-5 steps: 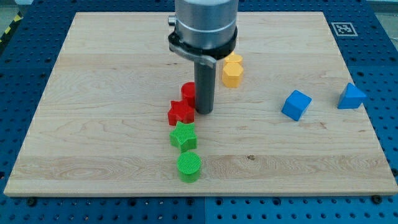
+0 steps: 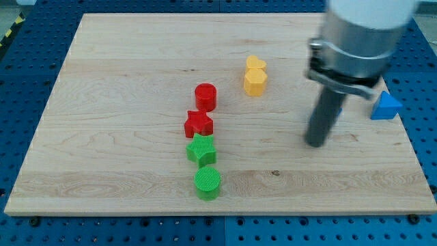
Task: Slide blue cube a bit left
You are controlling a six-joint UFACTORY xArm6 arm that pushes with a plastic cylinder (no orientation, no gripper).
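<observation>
Our rod is standing upright at the right of the wooden board [image 2: 123, 75], and my tip [image 2: 315, 144] is resting on the wood there; it is a plain rod end, so it has nothing to open, close or grip with. The blue cube is barely showing: the rod and the grey arm housing [image 2: 362, 37] above it are covering the patch of board just behind the tip, so we cannot tell how the cube is looking or exactly where it is lying.

To the right of the rod, near the board's right edge, a blue triangular block [image 2: 386, 107] is sitting apart from the tip. Further left and a little farther back, a yellow hexagonal block [image 2: 255, 82] is touching a yellow heart-shaped block [image 2: 255, 64] behind it. Well to the left of the tip, four blocks are forming a line running from far to near: a red cylinder [image 2: 205, 96], a red star [image 2: 199, 124], a green star [image 2: 201, 149] and a green cylinder [image 2: 207, 182].
</observation>
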